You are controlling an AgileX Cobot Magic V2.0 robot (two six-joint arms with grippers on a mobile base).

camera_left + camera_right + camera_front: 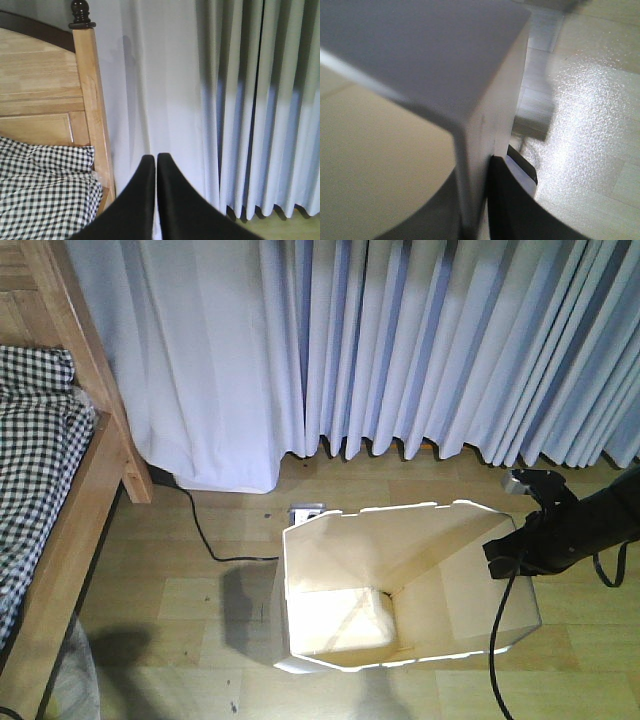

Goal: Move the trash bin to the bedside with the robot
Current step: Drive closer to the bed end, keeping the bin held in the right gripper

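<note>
White trash bin, black robot arm and black cable, against pale blue-white curtains and a pale yellow wood-plank floor; the bed frame is light wood, its bedding black-and-white checkered.

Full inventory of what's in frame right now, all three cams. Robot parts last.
trash bin: 1, white, held off the floor, centre of the front view, right of the bed
bed frame: 1, light wood, left edge
bedding: 1, black-and-white check, on the bed
curtains: pale blue-white, pleated, across the back, reaching the floor
floor cable: 1, black, running from the curtain hem toward the bin
small box: 1, white, behind the bin's back-left corner; too small to identify
floor: light wood planks
right arm: 1, black, coming in from the right edge
right gripper: black, closed on the bin's right wall
left gripper: black, closed, empty, facing the curtains beside the bedpost
</note>
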